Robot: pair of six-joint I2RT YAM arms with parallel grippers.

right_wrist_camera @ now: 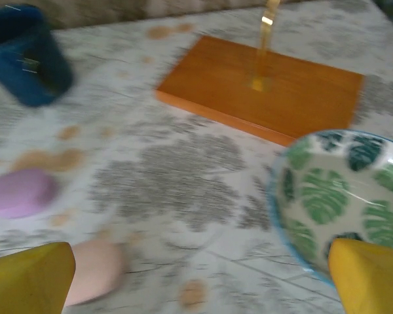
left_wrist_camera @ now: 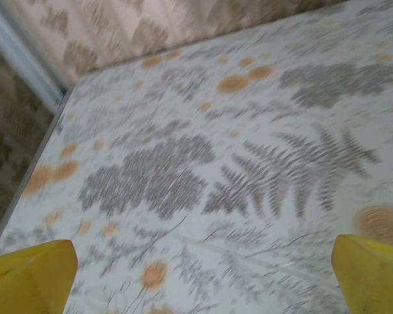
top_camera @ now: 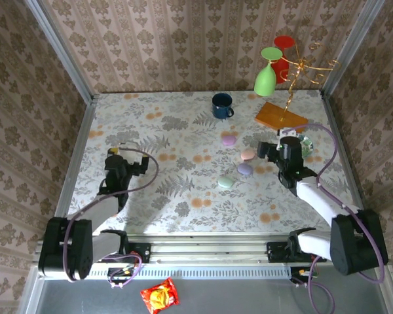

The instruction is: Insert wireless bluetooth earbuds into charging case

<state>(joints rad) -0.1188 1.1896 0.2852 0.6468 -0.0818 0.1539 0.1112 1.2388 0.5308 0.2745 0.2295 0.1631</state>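
Several pastel egg-shaped charging cases lie shut on the floral tablecloth right of centre: a purple one (top_camera: 229,140), a pink one (top_camera: 247,155), a second purple one (top_camera: 245,169) and a green one (top_camera: 225,182). The earbuds are out of view. My right gripper (top_camera: 267,149) hangs open just right of the pink case (right_wrist_camera: 92,268), nothing between its yellow fingers (right_wrist_camera: 29,278). The far purple case (right_wrist_camera: 19,193) lies to its left. My left gripper (top_camera: 116,151) stands open over bare cloth at the left, its gap (left_wrist_camera: 203,278) empty.
A leaf-patterned bowl (top_camera: 306,145) (right_wrist_camera: 340,196) sits close to the right gripper's right side. Behind it a wooden base (top_camera: 280,118) (right_wrist_camera: 262,85) carries a gold rack with a green glass (top_camera: 266,77) and a red one (top_camera: 283,49). A blue mug (top_camera: 223,104) (right_wrist_camera: 29,55) stands at the back.
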